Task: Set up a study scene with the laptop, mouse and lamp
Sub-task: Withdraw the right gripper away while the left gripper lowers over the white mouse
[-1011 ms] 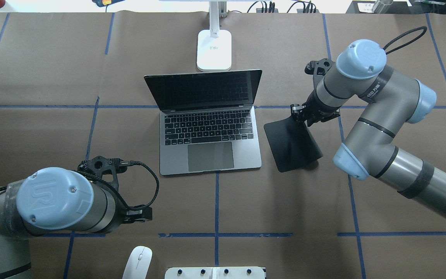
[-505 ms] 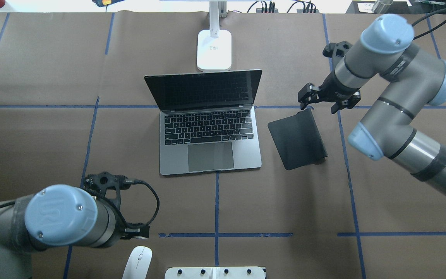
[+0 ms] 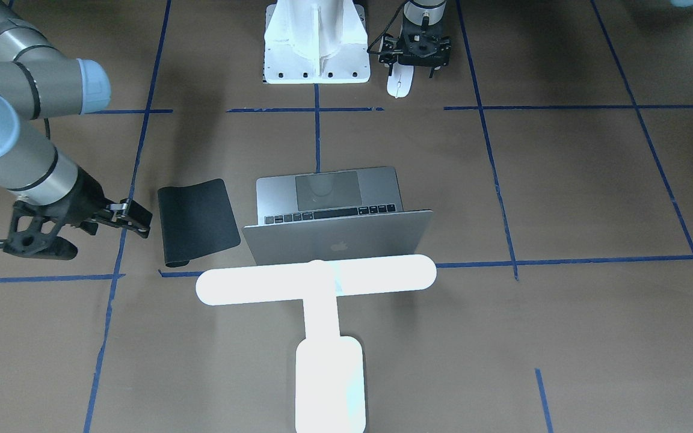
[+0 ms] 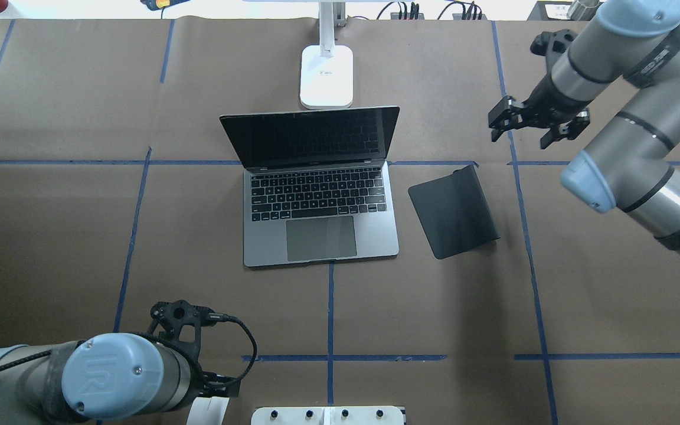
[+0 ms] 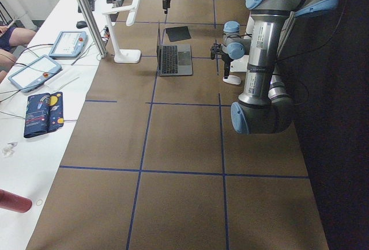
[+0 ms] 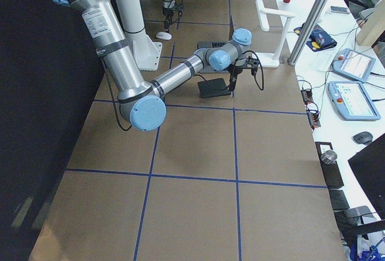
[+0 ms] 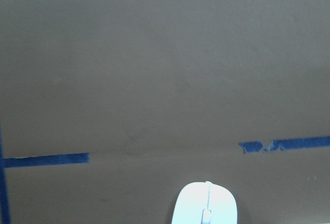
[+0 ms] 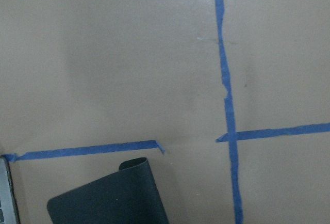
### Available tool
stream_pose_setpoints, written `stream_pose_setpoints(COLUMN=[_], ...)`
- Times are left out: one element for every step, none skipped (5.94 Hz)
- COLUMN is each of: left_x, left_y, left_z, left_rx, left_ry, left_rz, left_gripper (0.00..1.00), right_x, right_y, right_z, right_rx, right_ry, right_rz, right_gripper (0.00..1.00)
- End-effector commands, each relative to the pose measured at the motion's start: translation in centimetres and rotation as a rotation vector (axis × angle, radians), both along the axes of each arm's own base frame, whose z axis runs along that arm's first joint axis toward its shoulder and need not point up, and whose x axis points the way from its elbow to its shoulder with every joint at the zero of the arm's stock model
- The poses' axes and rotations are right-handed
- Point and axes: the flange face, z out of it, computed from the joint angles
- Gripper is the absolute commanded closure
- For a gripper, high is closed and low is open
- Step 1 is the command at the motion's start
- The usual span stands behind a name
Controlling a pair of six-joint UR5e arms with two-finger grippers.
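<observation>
Two grippers logged. The right gripper (image 4: 533,130): jaws spread wide, nothing between them. It is over bare table (image 4: 434,307), beyond the far right corner of the mat (image 4: 453,212) and apart from it. Its wrist view looks down on that curled corner and a crossing of blue tape.

The left gripper (image 3: 417,58): low at the robot's edge of the table, over the mouse (image 3: 400,81). From overhead it is mostly hidden under its own wrist. Its jaws are parted wide, and they do not touch the mouse. Its wrist view shows only one end of the mouse at the bottom edge, and no fingers.

The mouse lies flat, near the white stand (image 3: 316,42) on the robot's left of it, well apart from the rest.

The mat is black, near the laptop (image 4: 321,236) on its right, slightly askew and not touching it.

The laptop sits mid-table, open, screen dark, keyboard toward the robot.

The lamp (image 3: 316,282) is just behind the laptop's lid, on the side away from the robot, base on the table. Its bar runs crosswise and glares white.
</observation>
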Motion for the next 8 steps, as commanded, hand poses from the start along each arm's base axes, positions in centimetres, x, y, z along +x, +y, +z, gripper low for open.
stream_pose_setpoints(left_x=[1.1,1.8,2.5,3.4,4.3,4.7,4.7,4.5], left_y=[1.5,1.6,1.9,1.9,1.9,1.9,2.0,1.8], left_z=[0.4,0.9,1.7,2.6,3.4,3.7,3.7,3.5], left_rx=[0.006,0.001,0.001,0.000,-0.001,0.000,-0.001,0.003], left_ry=[0.016,0.003,-0.014,-0.020,-0.005,0.004,0.004,0.009], left_rz=[0.032,0.032,0.041,0.042,0.044,0.044,0.044,0.043], left_gripper=[0.00,0.00,0.00,0.00,0.00,0.00,0.00,0.32], right_x=[5.3,7.5,8.0,7.9,7.9,7.9,7.9,7.9], right_y=[-1.6,-2.3,-2.4,-2.3,-2.3,-2.3,-2.3,-2.3], right_z=[1.1,1.6,1.4,1.4,1.4,1.4,1.4,1.4], right_rx=[0.058,0.091,0.100,0.102,0.100,0.100,0.100,0.102], right_ry=[0.084,0.102,0.102,0.103,0.103,0.103,0.103,0.103], right_rz=[-0.085,-0.116,-0.118,-0.120,-0.120,-0.120,-0.120,-0.119], right_gripper=[0.00,0.00,0.00,0.00,0.00,0.00,0.00,0.00])
